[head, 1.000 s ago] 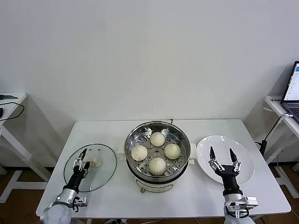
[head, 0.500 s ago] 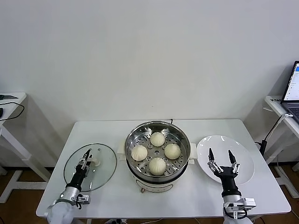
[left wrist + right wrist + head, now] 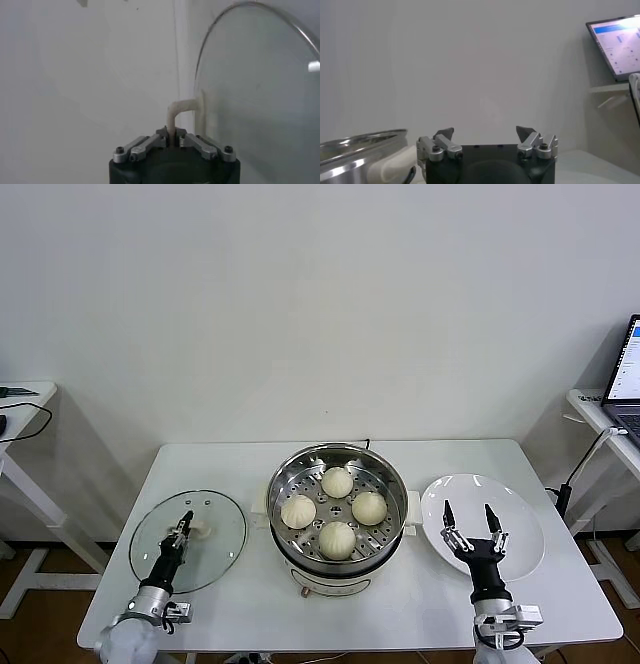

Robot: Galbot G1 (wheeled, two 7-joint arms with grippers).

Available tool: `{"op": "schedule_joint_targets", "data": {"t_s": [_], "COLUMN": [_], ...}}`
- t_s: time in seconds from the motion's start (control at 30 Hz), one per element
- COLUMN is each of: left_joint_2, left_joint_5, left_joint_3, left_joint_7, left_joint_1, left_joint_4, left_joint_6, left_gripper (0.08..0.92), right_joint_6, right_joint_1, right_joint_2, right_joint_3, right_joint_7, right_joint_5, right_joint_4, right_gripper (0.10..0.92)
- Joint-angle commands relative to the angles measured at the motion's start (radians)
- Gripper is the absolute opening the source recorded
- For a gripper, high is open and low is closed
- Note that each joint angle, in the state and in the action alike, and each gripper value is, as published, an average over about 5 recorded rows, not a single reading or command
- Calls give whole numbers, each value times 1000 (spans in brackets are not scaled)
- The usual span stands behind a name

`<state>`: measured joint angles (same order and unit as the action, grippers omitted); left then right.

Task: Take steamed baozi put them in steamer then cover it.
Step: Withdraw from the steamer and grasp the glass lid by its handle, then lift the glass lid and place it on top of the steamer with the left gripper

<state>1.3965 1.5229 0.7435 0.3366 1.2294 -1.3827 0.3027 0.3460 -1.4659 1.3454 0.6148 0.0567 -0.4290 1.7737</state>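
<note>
steel steamer (image 3: 338, 514) sits mid worktop (image 3: 250, 459) w/ four baozi (image 3: 337, 482) on its tray. glass cover (image 3: 190, 540) near the worktop's left edge, lying flat; left gripper (image 3: 184, 524) fingers clamped on its cream handle (image 3: 181, 110). right gripper (image 3: 467, 526) over the white plate (image 3: 520, 524) by the right edge, fingers spread wide, holding nothing.

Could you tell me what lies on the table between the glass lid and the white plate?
In the head view, the steamer sits between the cover and the plate, with four steamed baozi on its perforated tray.
</note>
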Motion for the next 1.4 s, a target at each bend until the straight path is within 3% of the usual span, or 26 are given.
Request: {"op": "schedule_joint_targets", "data": {"t_s": [0.03, 0.33, 0.53, 0.83, 1.03, 1.4], "left_joint_2": [-19, -179, -275, -308, -290, -142], "left_joint_5": [-59, -377, -403, -255, -174, -56], "left_joint_3": [35, -30, -229, -570, -762, -956], "left_joint_7": [-40, -334, -475, -566, -599, -607], "left_joint_1": [118, 292, 263, 87, -52, -218], "left_joint_4": [-345, -816, -967, -938, -877, -702], "left_joint_6": [-80, -429, -697, -858, -926, -971], "left_gripper": [187, 187, 188, 187, 188, 187], "right_joint_6": [1, -1, 4, 13, 18, 24], "right_joint_1": [10, 29, 28, 15, 3, -3], "right_joint_2": [0, -2, -3, 3, 18, 45], "right_joint_3": [-3, -10, -14, 10, 24, 27], "right_joint_7": [0, 1, 4, 5, 5, 1], "right_joint_5": [-2, -10, -11, -3, 13, 42], "right_joint_4": [-5, -7, -5, -8, -10, -18], "right_gripper": [823, 823, 823, 823, 823, 823]}}
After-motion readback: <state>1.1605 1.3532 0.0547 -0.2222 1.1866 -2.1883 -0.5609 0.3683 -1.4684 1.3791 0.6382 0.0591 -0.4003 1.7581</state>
